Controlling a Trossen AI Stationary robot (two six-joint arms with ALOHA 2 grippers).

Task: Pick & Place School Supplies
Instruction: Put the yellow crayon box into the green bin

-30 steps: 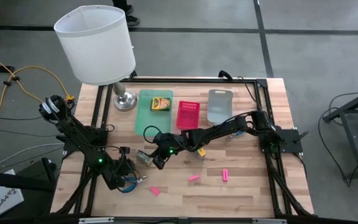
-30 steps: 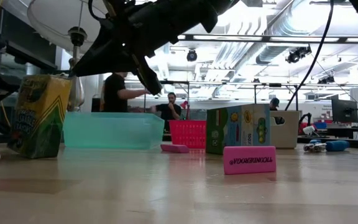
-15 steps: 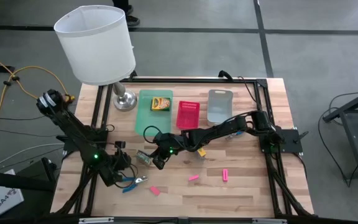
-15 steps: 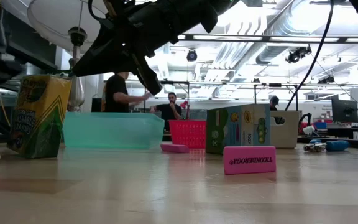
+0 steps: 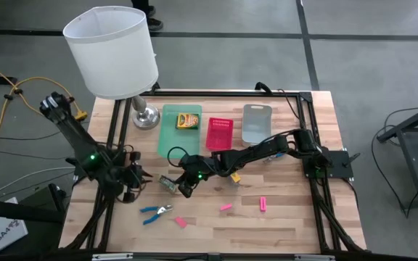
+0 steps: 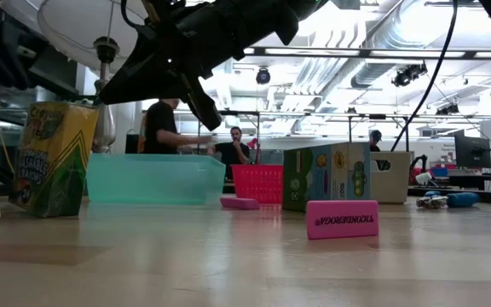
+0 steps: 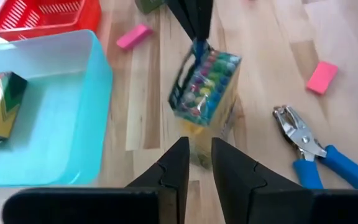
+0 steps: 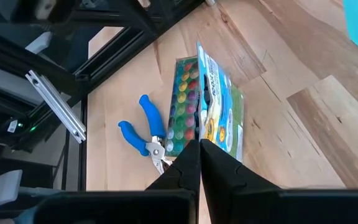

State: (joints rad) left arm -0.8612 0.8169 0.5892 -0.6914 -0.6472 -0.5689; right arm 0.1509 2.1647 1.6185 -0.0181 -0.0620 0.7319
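White-shaded lamp (image 5: 112, 49) with metal foot, upper left of the high view, off the job. Your left gripper (image 5: 130, 181) hangs over the bench's (image 5: 289, 225) left edge, left of centre in the frame. Its fingers stand narrowly apart with nothing between them. Just below and right of it, the blue-handled metal plier-like tool (image 5: 156, 212) lies flat on the wood, apart from that gripper.

Next right: your right gripper (image 5: 177, 187), arm stretched in from the right side, is pinched on the top edge of the small dotted yellow-and-green crayon box (image 7: 205, 84). The box sits tilted at frame centre; can't tell if its base touches the wood.

Above it, the translucent green plastic tray (image 5: 171, 138) holds a second yellow-and-green crayon box (image 5: 188, 120) at its far end. Small pink eraser block (image 5: 181, 222) lies lower centre, beside the tool. Pink slotted plastic basket (image 5: 219, 133) comes next to the tray. Two more pink blocks lie right of centre, one near (image 5: 226, 207), one farther right (image 5: 264, 204). Grey plastic tray (image 5: 257, 123) sits upper right of centre.
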